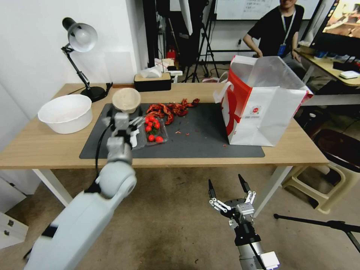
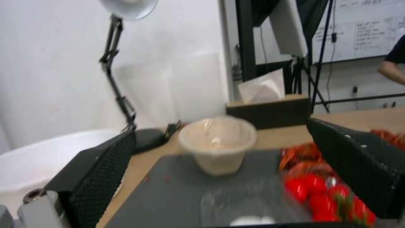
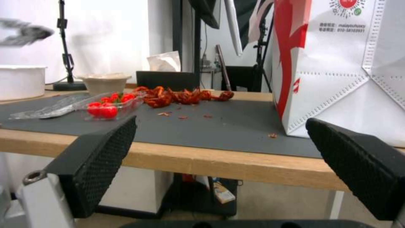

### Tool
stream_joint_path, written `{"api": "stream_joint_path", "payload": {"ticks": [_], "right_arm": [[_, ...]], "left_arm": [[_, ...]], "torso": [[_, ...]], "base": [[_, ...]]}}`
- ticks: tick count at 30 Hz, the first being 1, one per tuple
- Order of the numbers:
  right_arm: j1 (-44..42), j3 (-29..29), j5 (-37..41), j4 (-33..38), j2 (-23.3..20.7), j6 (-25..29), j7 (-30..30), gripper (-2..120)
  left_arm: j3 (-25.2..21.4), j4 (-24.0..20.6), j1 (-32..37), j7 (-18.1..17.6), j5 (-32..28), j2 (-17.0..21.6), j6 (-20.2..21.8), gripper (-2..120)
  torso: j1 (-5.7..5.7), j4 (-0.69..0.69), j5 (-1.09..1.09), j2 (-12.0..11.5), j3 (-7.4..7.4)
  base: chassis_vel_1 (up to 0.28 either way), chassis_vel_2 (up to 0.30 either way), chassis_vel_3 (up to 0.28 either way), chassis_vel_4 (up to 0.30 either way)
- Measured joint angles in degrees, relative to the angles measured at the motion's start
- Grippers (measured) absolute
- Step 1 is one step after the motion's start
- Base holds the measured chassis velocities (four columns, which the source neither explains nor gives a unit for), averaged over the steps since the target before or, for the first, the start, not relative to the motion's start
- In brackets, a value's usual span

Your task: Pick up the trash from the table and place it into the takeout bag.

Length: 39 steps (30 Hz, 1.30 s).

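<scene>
Low in the head view's bottom centre, the right gripper (image 1: 228,189) hangs open below the table (image 1: 45,150) edge. Left gripper (image 1: 122,122), fingers spread, sits over the mat with the beige pulp bowl (image 1: 126,99) just beyond it, upper left; the takeout bag (image 1: 262,108) stands right.

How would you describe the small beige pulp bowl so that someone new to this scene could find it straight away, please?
Start at the long light-wood table and find the dark grey mat on it. At the mat's far left corner, just beyond the left end effector, stands the small beige pulp bowl. Unlike the large white plastic bowl to its left, it is tan and much smaller.
</scene>
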Motion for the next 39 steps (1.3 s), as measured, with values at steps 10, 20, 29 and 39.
{"api": "stream_joint_path", "payload": {"ticks": [10,20,29,39], "right_arm": [[0.2,0.5,1.1,0.6,-1.7,-0.6,0.2,100],[-0.4,1.5,2.3,1.3,-2.6,-0.6,0.5,100],[0.5,1.9,4.0,-0.3,-2.5,-0.4,-0.2,100],[0.8,1.6,4.2,-0.5,-2.5,-0.5,-0.3,100]], "left_arm": [[-14.1,-8.1,24.9,1.8,8.9,-2.1,-5.2,100],[-21.5,-12.1,41.4,4.6,13.8,-5.3,-12.0,100],[-26.4,-12.2,51.2,14.4,10.2,-7.2,-18.6,100],[-26.4,-12.0,51.6,14.9,10.3,-7.4,-18.7,100]], "torso": [[0.00,0.01,-0.02,0.0,0.01],[0.00,-0.01,-0.02,0.0,0.01],[0.00,-0.01,-0.02,0.0,0.01],[0.00,-0.01,-0.01,0.0,0.01]], "base": [[0.000,0.000,0.000,0.000],[0.000,0.000,0.000,0.000],[0.000,0.000,0.000,0.000],[0.000,0.000,0.000,0.000]]}}
